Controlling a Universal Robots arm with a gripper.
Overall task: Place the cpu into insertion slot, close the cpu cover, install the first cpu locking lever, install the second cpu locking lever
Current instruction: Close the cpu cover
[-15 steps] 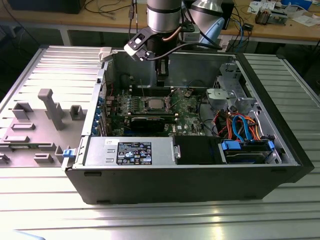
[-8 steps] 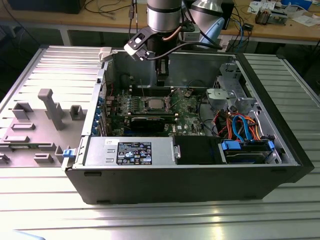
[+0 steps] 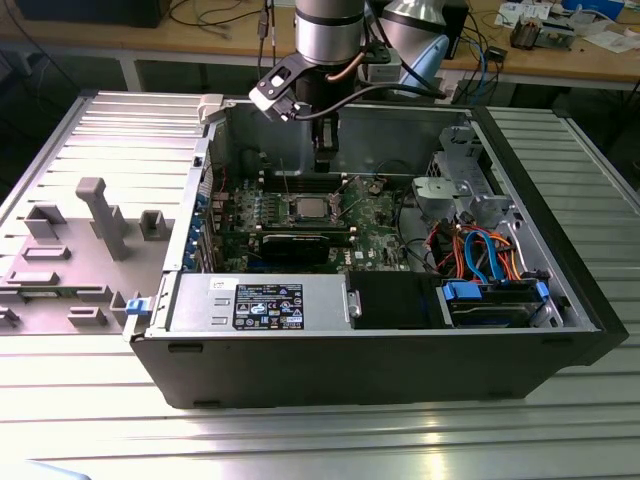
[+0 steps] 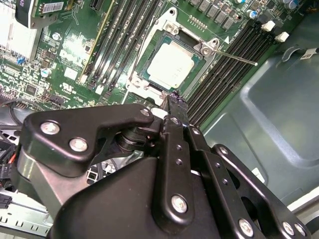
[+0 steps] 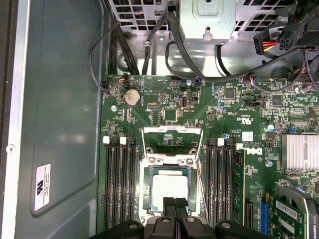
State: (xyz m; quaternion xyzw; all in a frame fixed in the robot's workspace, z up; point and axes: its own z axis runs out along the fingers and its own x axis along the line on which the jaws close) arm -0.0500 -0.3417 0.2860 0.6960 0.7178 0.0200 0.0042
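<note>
The cpu [image 5: 169,188] is seated in the insertion slot [image 5: 148,173]. Just above it the gripper [image 5: 175,202] is pinched closed, with nothing gripped. A white label [image 5: 43,186] is seen beside the board.

Dull chip, bright frame, black gripper

The cpu [image 4: 169,64] has a smooth, dull silver-grey metal top, and the cpu cover [image 5: 172,130] is brighter, shinier sheet metal. The circuit board [image 5: 164,112] is green with a slight gloss. The gripper [image 4: 174,99] looks like satin black metal, possibly plastic, with bright steel screws. The case wall [image 5: 60,99] is matt grey sheet metal. The table [image 3: 300,440] is ribbed, gleaming metal.
</note>
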